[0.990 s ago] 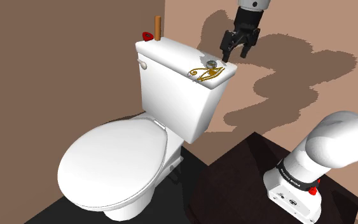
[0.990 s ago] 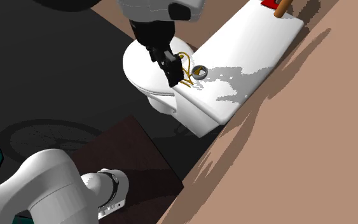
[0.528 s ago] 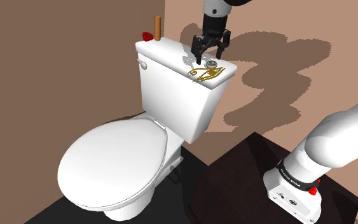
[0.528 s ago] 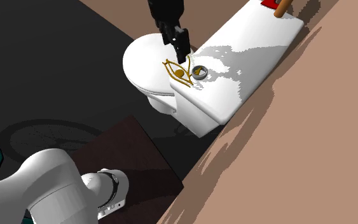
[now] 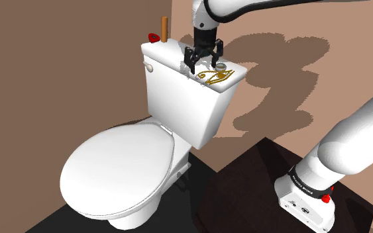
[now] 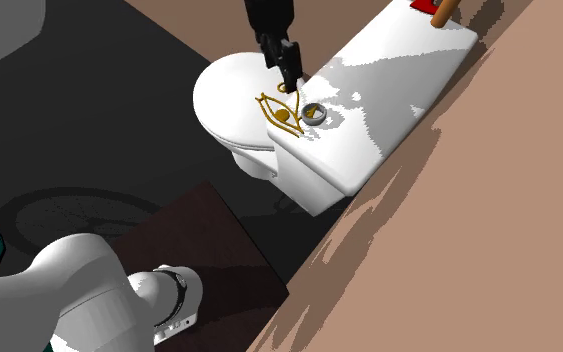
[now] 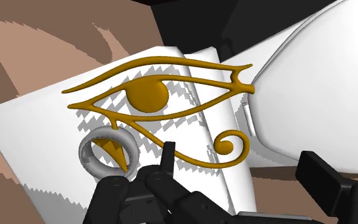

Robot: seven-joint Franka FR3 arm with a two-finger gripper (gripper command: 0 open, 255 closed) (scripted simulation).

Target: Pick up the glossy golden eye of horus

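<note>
The golden eye of Horus (image 5: 216,76) lies flat on the white toilet tank lid (image 5: 175,54), near the lid's end at the shoulder view's right. My black gripper (image 5: 203,61) hangs open just above the lid, a little toward the shoulder view's left of the eye, fingers pointing down. In the second exterior view the gripper (image 6: 291,76) hovers close over the eye (image 6: 280,108). The wrist view has the eye (image 7: 149,95) ahead of the gripper (image 7: 222,191), with the fingers (image 7: 329,186) apart and nothing between them.
A small silver ring (image 5: 221,66) lies right beside the eye, also (image 7: 107,153). At the lid's far end stand a red object (image 5: 153,37) and a brown stick (image 5: 164,28). A brown wall backs the tank. The toilet seat (image 5: 115,169) is below; my stand (image 5: 307,195) is at lower right.
The gripper has moved down and toward the shoulder view's left, from higher up by the lid's right end to just over the lid by the eye. It stays open. The eye has not moved.
</note>
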